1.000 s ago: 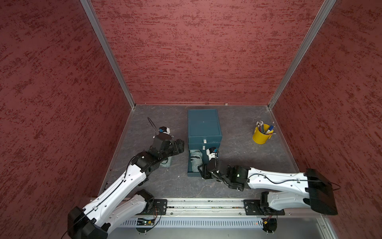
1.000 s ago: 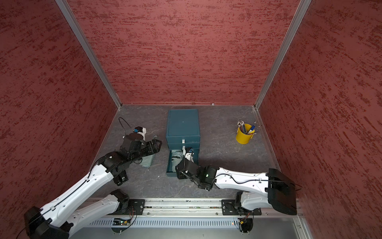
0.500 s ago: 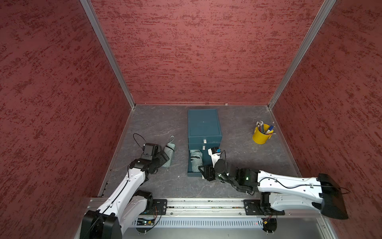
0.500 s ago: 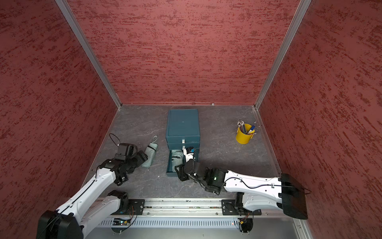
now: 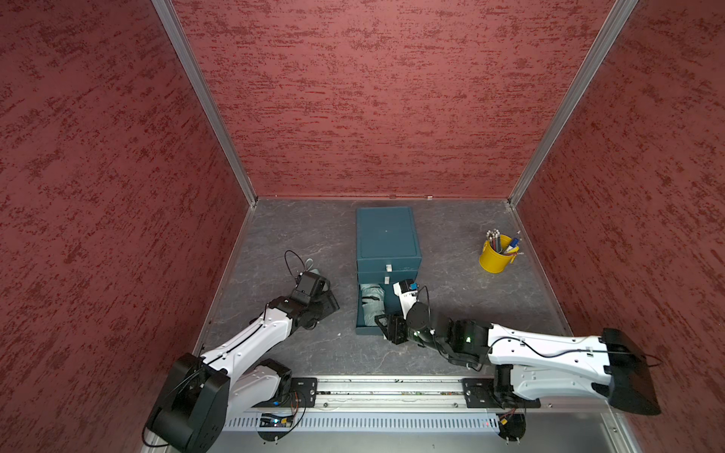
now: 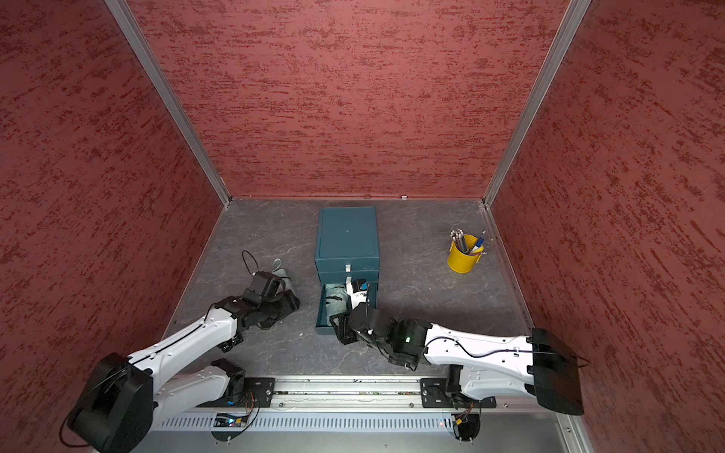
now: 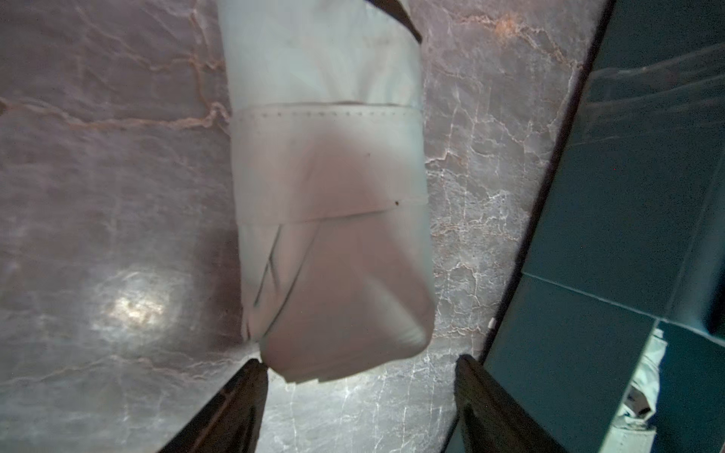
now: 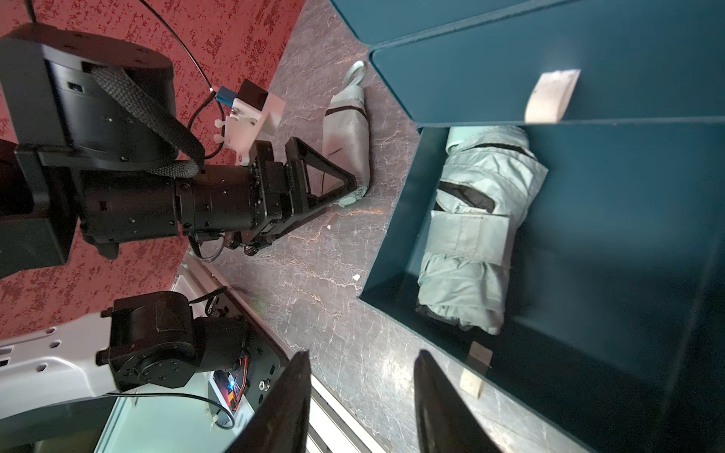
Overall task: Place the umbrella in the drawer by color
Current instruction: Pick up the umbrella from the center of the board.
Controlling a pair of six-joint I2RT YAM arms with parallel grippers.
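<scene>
A folded pale green umbrella (image 7: 329, 176) lies on the grey floor left of the teal drawer cabinet (image 5: 386, 235); in both top views only its far end shows (image 5: 309, 264) (image 6: 279, 270). My left gripper (image 7: 359, 364) (image 5: 327, 302) hovers open at its near end, fingers either side and not gripping. A second pale green umbrella (image 8: 470, 235) (image 5: 370, 298) lies inside the open bottom drawer (image 8: 392, 219). My right gripper (image 8: 361, 355) (image 5: 386, 325) is open and empty, just outside the drawer's front edge.
A yellow cup of pens (image 5: 495, 259) (image 6: 463, 259) stands at the back right near the wall. Red walls close in three sides. The cabinet's upper drawers are shut. The metal rail (image 5: 392, 386) runs along the front.
My left arm swung left, leaving the umbrella on the floor, then came back over its near end. My right gripper rose a little in place at the open drawer's front edge.
</scene>
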